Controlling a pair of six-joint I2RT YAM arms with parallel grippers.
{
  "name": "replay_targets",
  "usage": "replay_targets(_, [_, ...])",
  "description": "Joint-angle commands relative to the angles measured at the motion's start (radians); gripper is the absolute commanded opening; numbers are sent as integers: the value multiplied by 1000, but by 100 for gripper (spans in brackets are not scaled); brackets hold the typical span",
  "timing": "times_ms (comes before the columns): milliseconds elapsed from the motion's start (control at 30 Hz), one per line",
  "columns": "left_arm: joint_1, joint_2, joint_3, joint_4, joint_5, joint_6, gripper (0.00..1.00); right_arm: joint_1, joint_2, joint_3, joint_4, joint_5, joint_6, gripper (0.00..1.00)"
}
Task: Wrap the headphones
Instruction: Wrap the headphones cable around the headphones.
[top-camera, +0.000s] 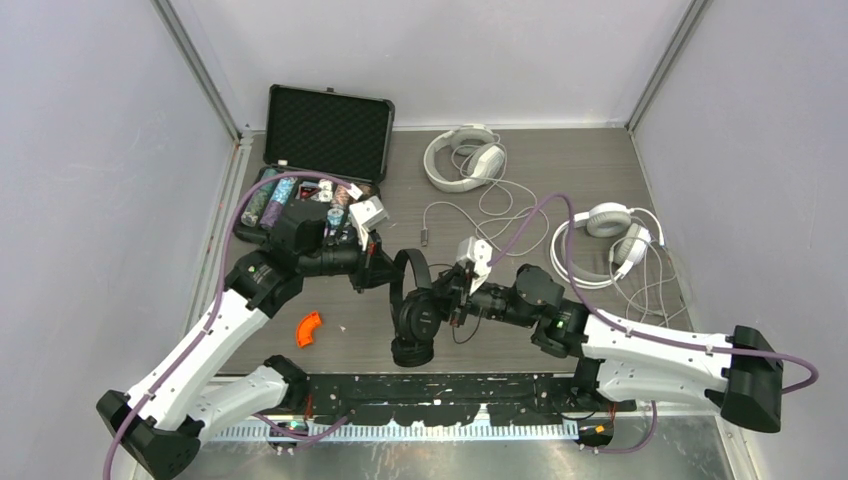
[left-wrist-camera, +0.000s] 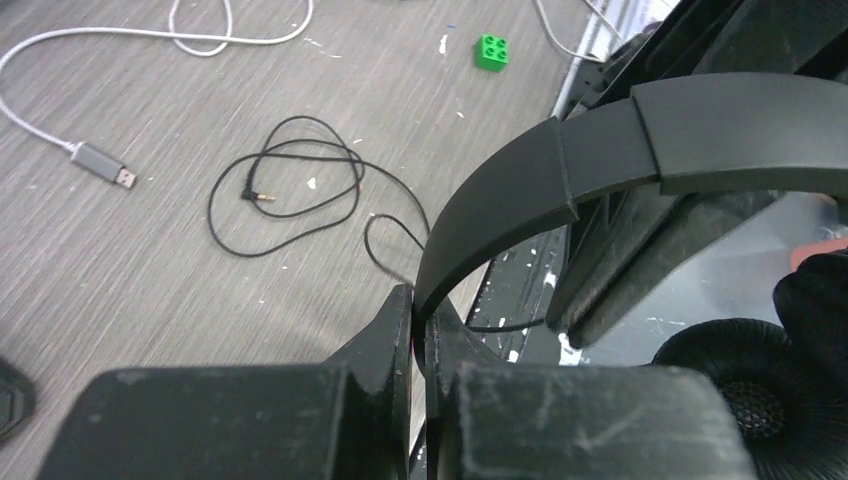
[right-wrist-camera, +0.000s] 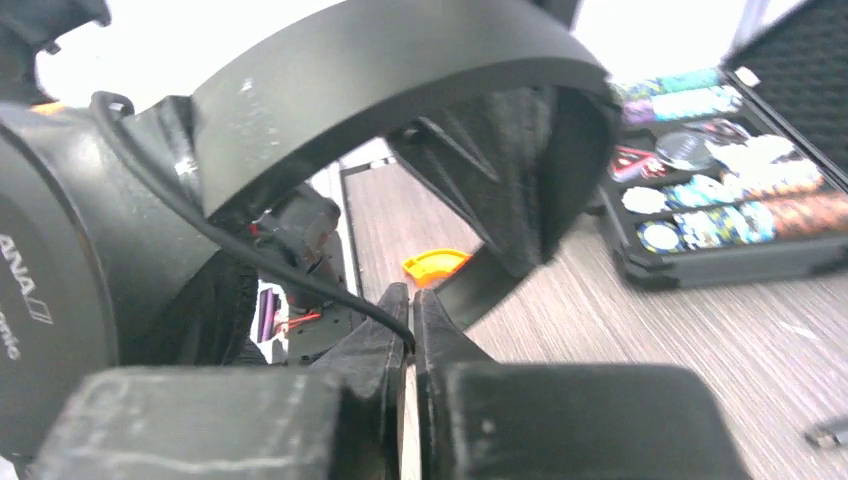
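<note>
The black headphones are held up in the air, well above the table, between both arms. My left gripper is shut on the black headband, its fingertips pinching the band's middle. My right gripper is shut on the thin black cord, which runs from the ear cup into its fingertips. The cord's loose loop and jack lie on the table. Two white headphones lie further back, one at centre and one to the right, with pale cords spread between them.
An open black case holding poker chips stands at the back left. An orange piece lies by the left arm. A USB plug on a pale cord and a green brick lie mid-table.
</note>
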Motion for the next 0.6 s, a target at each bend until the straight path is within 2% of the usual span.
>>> replay_targets(0, [1,-42,70,-20,-111,-28,0,-1,-94,-11,-90,286,4,1])
replay_targets(133, [2,-60,93,-86,-178,-30,0,0,-234,-70,-152,541,38,0])
replay_targets(233, [3,-64,106,-133,-243,-48,0,-1,-378,-106,-174,656,29,0])
replay_targets(400, [1,-42,156,-239,-460,-79,0,-1,-538,-91,-245,719,-28,0])
replay_targets(467, [3,-23,188,-287,-595,-103,0,0,-556,-78,-267,741,-53,0])
replay_targets(567, [3,4,224,-340,-678,-127,0,-1,-562,-61,-286,739,-79,0])
